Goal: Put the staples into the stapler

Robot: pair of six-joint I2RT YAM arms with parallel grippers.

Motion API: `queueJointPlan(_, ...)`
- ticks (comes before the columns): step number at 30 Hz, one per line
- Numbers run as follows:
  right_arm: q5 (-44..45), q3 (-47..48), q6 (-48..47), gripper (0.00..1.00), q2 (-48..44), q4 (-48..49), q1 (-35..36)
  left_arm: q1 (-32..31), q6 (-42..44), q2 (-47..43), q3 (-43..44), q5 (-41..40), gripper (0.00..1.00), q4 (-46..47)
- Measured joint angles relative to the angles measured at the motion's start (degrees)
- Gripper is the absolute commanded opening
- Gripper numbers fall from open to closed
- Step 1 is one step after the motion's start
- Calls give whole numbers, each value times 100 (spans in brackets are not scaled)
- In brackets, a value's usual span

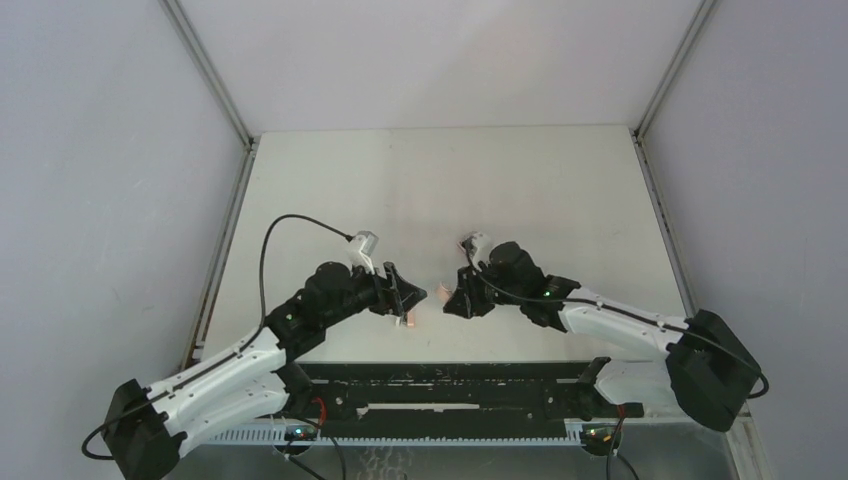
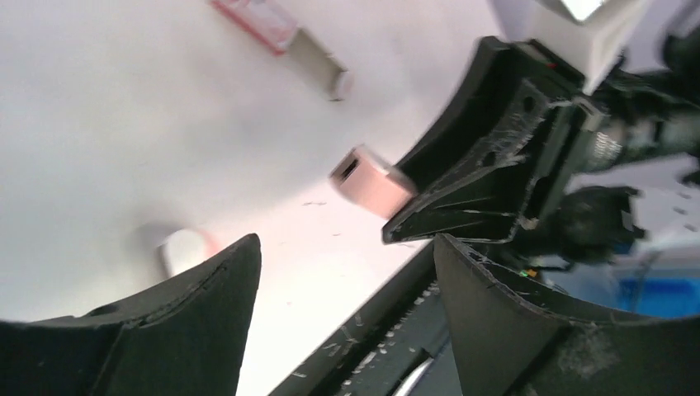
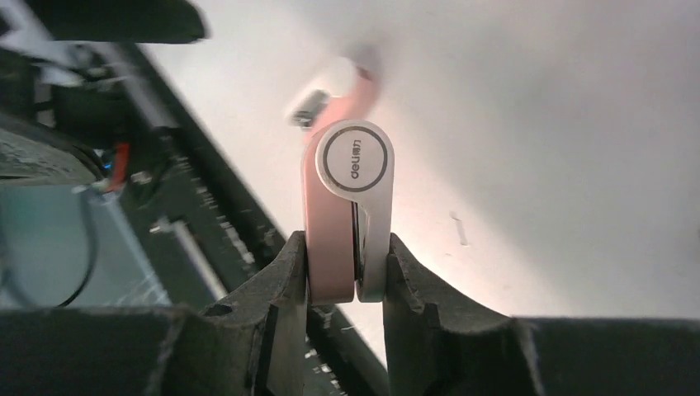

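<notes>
We have the right end effector (image 3: 345, 252) clamped on the pink stapler (image 3: 334, 223), facing our left end effector (image 2: 345, 247), which stands apart and empty; the staples box (image 2: 262, 21) lies on the table (image 2: 124, 124) beyond the right one, its long axis slanting toward it, so the right arm is nearer.

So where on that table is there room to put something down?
The far half of the table, beyond both arms, is bare, and so are the strips outside each arm. The near centre is crowded: the left tool and the right tool, gripping a stapler, almost meet there.
</notes>
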Motion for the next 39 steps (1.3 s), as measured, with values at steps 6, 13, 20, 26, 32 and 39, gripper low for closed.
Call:
queueJointPlan(6,1803,581,-33,0,951,-715,592,170,-87,258,-42,-782,81,-586)
queueJointPlan(13,2811,1403,-70,4,2120,-1043,1073,356,-140,260,-186,-1161,81,-616)
queueJointPlan(20,3005,1821,-94,51,2865,-1141,1285,540,-109,267,-245,-1226,83,-636)
queueJointPlan(26,2999,1823,-199,73,2870,-1158,1320,811,144,492,-306,-1185,85,-529)
queueJointPlan(32,2922,1823,-348,88,2444,-1182,1161,1377,557,933,-260,-992,85,-275)
queueJointPlan(39,2699,1648,-662,89,1126,-1032,-304,3617,1001,1025,142,-927,86,85)
